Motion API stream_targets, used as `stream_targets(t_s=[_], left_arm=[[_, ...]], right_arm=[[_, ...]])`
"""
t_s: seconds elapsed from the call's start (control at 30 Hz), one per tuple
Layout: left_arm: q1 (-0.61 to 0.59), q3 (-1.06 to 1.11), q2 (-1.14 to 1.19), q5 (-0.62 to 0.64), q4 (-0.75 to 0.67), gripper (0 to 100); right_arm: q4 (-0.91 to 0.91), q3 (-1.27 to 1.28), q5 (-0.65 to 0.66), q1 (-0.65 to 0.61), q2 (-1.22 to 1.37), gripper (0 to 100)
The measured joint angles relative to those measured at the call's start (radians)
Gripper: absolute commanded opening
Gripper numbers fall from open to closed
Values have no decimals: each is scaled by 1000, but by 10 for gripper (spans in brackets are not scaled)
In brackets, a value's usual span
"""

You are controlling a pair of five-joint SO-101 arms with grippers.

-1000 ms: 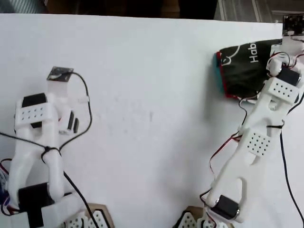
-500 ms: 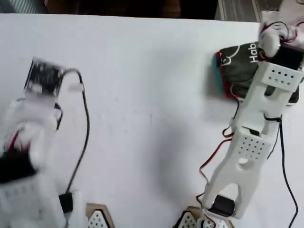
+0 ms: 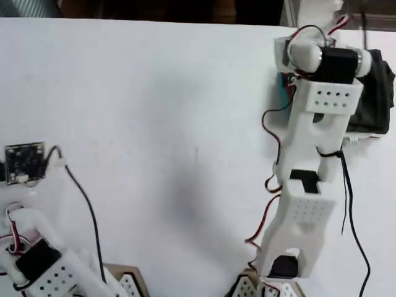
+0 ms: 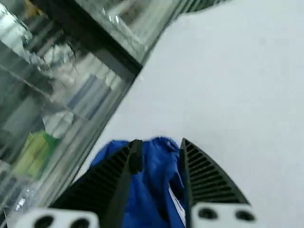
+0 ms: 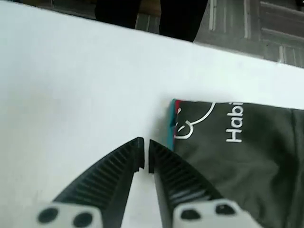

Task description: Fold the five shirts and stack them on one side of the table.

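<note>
Since a second ago the right arm has swung up and across the stack of folded shirts, a black printed one on top, and now covers most of it, while the left arm has drawn back, well away from the stack.

Beside the stack's near corner, the right gripper hangs over the white table, jaws all but closed with a sliver between them and nothing held. The left gripper has its jaws parted, with a crumpled blue fabric shirt showing in the gap. Whether they pinch it, I cannot tell.

The step in hand looks like fetching the blue shirt. It would go best gripped by one edge, not the bunch, then drawn flat onto the bare table between the arms, short of the stack.

The high view gives how far apart the arms are. The left wrist view supplies the blue shirt at the table's edge, and the right wrist view the red and teal layers under the black shirt.
</note>
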Motion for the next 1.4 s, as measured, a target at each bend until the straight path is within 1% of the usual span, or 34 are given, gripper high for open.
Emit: stream_targets(t_s=[0.13, 0.3, 0.4, 0.5, 0.67, 0.87, 1.0, 1.17, 1.33, 1.37, 1.4], left_arm=[[-29, 95, 9, 12, -11, 155], [-35, 118, 77, 63, -11, 158], [-52, 118, 164, 66, -17, 214], [-94, 69, 281, 78, -32, 234], [-149, -114, 557, 124, -34, 234], [-206, -327, 924, 130, 2, 234], [-226, -425, 1109, 130, 6, 234], [-253, -522, 1267, 124, 8, 234], [-258, -545, 1381, 57, 6, 229], [-258, -545, 1401, 48, 6, 210], [-258, -545, 1416, 43, 6, 167]], right_arm=[[0, 336, 0, -49, -180, 24], [0, 798, 0, -121, -442, 24], [0, 1016, 32, -137, -562, 24], [-17, 1180, 77, -124, -652, 24], [-94, 1401, 115, -60, -760, 24], [-155, 1628, 133, -57, -876, 24], [-189, 1720, 133, -49, -961, 24], [-196, 1749, 133, -51, -1039, 24], [-196, 1751, 133, -52, -1054, 24], [-196, 1751, 133, -52, -1054, 24], [-196, 1751, 133, -52, -1054, 24]])
